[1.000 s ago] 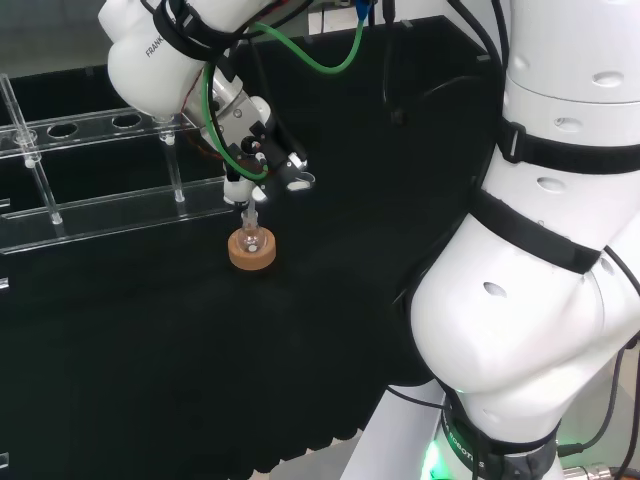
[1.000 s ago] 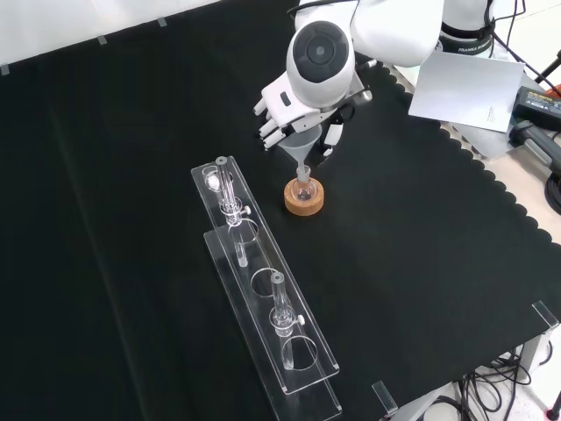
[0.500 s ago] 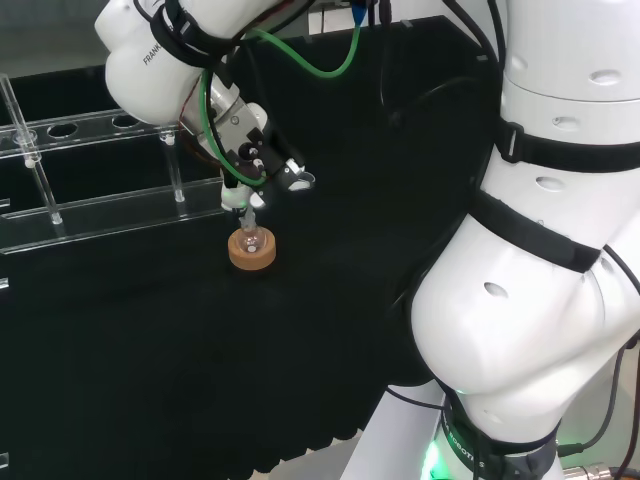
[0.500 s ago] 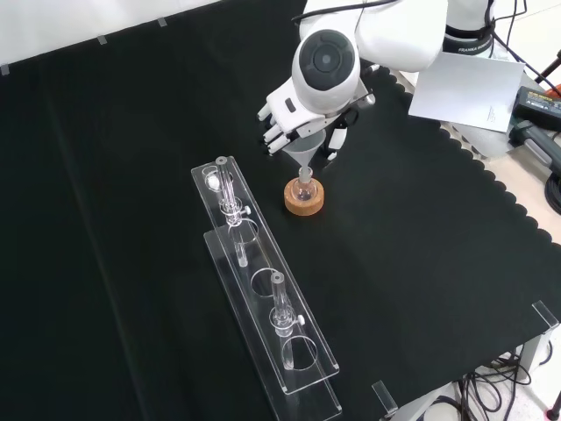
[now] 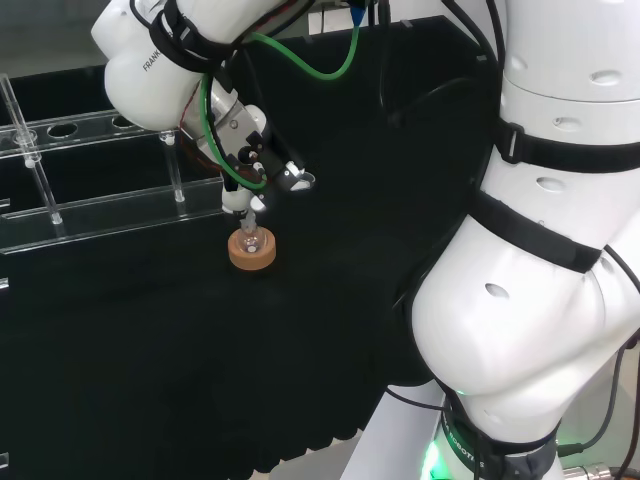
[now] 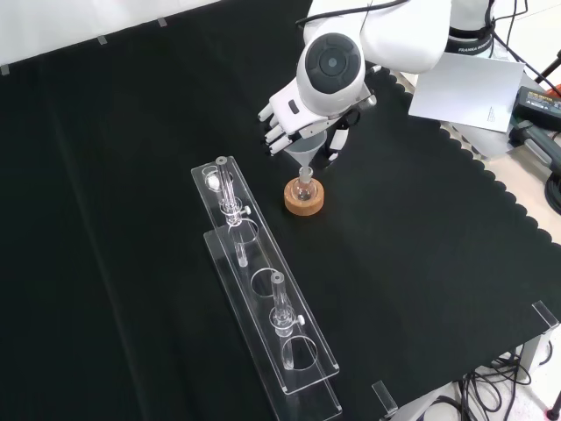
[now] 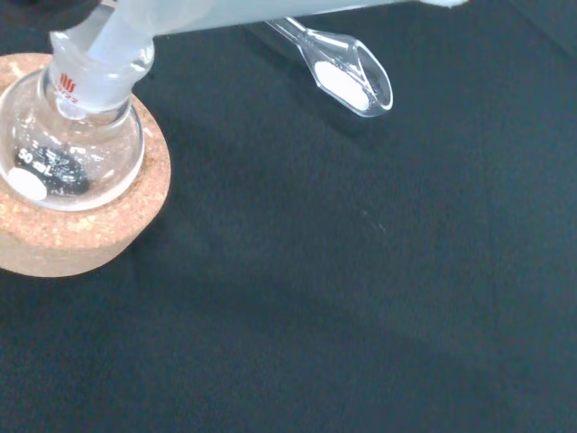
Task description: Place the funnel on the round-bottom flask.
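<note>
A small round-bottom flask (image 6: 304,188) (image 5: 251,240) stands upright in a cork ring (image 6: 304,201) (image 5: 252,254) in the middle of the cloth. The clear funnel (image 6: 306,150) hangs straight above it. Its stem (image 5: 248,210) reaches down to the flask's neck. In the wrist view the stem (image 7: 135,16) enters the frosted neck of the flask (image 7: 70,149), which sits in the cork ring (image 7: 99,236). The hand (image 6: 290,112) (image 5: 247,155) is curled round the funnel's cone, fingers on one side and thumb on the other.
A long clear tube rack (image 6: 266,296) (image 5: 95,208) holding a few glass pieces lies close beside the flask, to its left in the front view. A clear spoon-shaped piece (image 7: 346,74) shows near the cork ring in the wrist view. A white sheet (image 6: 462,93) rests at the bench's far right.
The hand with the funnel has shifted slightly, down and right in the front view. The stem stays at the flask's neck; flask and cork ring have not moved.
</note>
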{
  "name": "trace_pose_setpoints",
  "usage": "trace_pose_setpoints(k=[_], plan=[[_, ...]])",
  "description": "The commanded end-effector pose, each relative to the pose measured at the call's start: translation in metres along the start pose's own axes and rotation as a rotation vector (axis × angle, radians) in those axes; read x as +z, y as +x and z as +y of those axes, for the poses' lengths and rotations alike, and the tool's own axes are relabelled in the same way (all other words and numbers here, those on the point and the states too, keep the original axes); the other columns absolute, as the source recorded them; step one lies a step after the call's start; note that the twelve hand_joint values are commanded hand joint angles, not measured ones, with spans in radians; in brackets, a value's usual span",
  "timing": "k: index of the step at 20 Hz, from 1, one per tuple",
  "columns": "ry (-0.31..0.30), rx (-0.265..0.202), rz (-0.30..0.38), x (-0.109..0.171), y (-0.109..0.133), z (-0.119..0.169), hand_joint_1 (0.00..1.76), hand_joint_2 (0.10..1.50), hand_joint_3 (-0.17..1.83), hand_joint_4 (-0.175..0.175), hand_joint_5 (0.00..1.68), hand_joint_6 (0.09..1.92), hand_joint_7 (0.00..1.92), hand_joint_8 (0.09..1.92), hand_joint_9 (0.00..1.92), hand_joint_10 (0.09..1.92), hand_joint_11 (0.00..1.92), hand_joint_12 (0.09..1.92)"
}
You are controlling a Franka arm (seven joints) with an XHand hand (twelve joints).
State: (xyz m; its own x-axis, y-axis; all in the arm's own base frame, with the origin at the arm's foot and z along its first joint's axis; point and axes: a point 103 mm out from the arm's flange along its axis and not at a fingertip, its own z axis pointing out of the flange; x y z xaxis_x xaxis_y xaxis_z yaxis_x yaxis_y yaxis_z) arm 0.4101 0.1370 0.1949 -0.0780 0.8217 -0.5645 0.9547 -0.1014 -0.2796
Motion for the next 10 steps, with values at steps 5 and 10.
trace_pose_setpoints(k=[5, 10], plan=[[-0.001, -0.003, 0.002, -0.0002, 0.0008, -0.0019, 0.81, 0.71, 0.57, -0.040, 0.63, 0.80, 0.68, 0.79, 0.95, 0.50, 0.64, 1.26], [-0.005, -0.006, -0.001, -0.0001, 0.0018, -0.0024, 0.79, 0.70, 0.57, -0.041, 0.54, 0.76, 0.61, 0.79, 0.87, 0.52, 0.58, 1.29]])
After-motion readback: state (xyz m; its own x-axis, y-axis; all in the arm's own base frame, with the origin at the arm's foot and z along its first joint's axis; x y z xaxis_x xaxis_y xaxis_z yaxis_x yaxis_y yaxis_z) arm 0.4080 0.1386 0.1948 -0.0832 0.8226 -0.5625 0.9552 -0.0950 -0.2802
